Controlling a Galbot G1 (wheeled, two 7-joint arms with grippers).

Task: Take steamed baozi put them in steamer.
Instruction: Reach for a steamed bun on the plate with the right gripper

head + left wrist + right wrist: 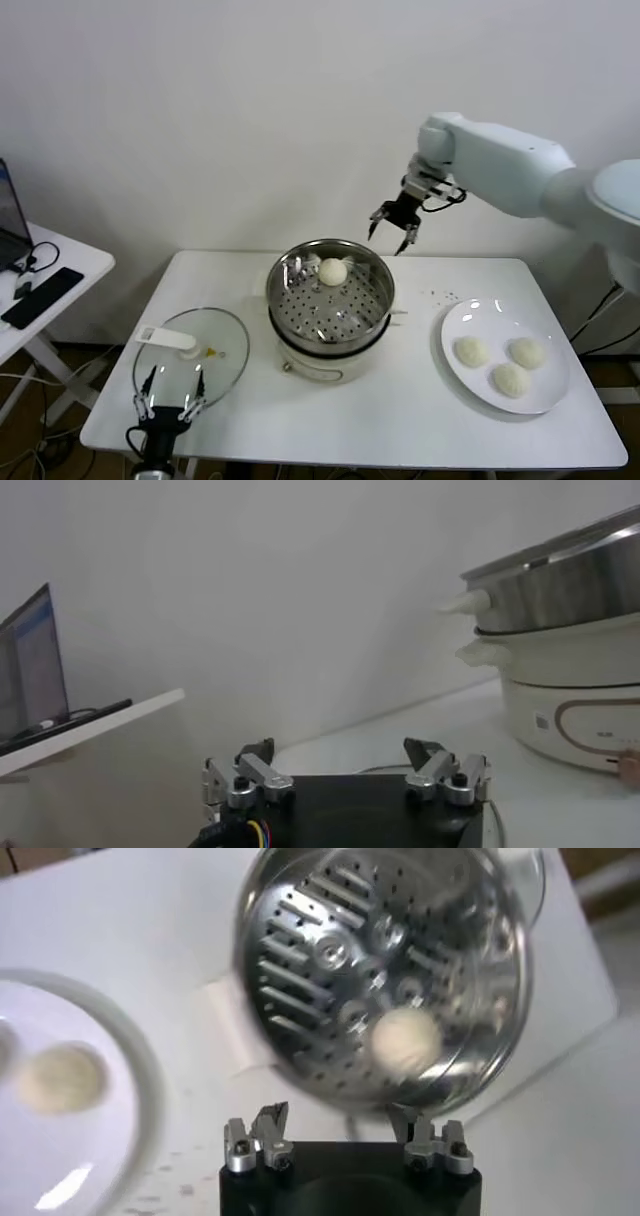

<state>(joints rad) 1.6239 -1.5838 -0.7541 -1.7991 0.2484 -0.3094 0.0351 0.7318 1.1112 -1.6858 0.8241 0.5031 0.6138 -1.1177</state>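
I am standing over the white table (400, 420), which is carrying everything. The steamer (330, 300) is sitting near its middle, steel basket on a cream pot, with one bun (333, 270) already lying on the holed floor toward the far wall. To my right, the white plate (548, 398) is holding three more buns (498, 364), close together but apart from the rim. To my left, the glass lid (225, 365) is lying flat beside the pot.

My right gripper (394, 228) is hanging in the air just past the steamer's far rim, above the table, its fingers spread apart and holding nothing. My left gripper (170, 395) is waiting low at the near left edge of the table, by the lid, its fingers also spread and empty.

I am judging the job a quarter done, with the plate as my next stop. The risks I am seeing: squeezing a soft bun too hard would dent it; closing off-centre could roll it into its neighbours or off the plate; and carrying low over the steel rim could knock the bun loose or jolt the basket.
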